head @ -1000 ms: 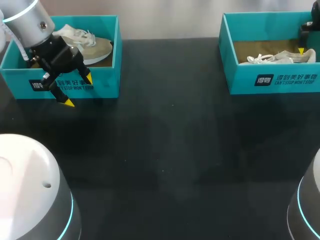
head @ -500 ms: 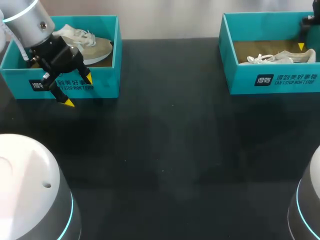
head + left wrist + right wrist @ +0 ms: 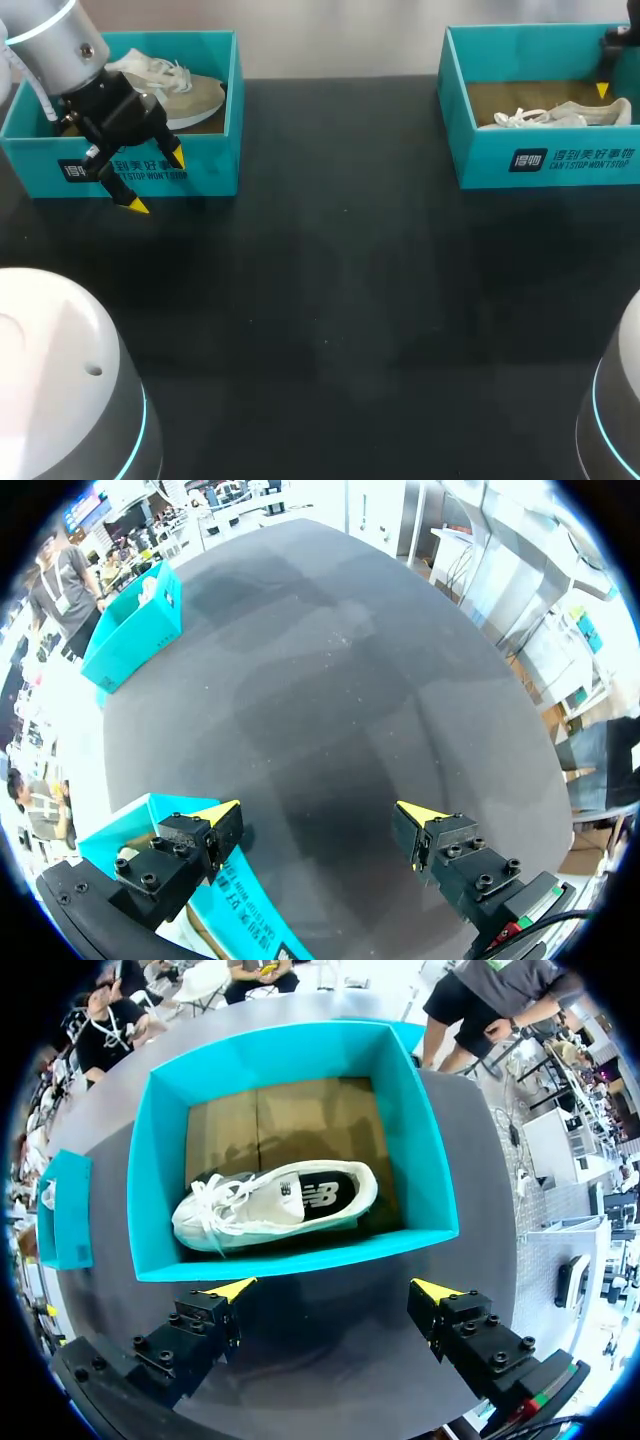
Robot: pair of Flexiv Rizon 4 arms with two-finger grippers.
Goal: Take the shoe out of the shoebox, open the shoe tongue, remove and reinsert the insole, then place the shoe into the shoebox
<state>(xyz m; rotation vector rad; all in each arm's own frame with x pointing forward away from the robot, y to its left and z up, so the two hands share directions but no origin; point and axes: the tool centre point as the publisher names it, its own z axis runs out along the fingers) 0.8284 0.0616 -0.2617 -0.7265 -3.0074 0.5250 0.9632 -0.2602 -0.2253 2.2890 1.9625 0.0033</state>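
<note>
— Where's the shoe [image 3: 275, 1205]?
— Inside the teal box [image 3: 300, 1258] at two o'clock on the table [image 3: 330, 300]. The right fingers [image 3: 232, 1288] hang above it, spread and empty.
— And the left fingers [image 3: 222, 814]?
— Released too, at the front wall of the ten o'clock box [image 3: 215, 165], which holds another shoe [image 3: 190, 95].

1. We log the left box [image 3: 215, 110] at the table's [image 3: 330, 300] far left and the right box [image 3: 545, 155] at its far right, well apart.
2. In each lies a shoe: left shoe [image 3: 175, 90], right shoe [image 3: 560, 115].
3. Our left gripper [image 3: 155, 182] is before the left box's front wall, and our right gripper [image 3: 335, 1288] is above the right box's right end.
</note>
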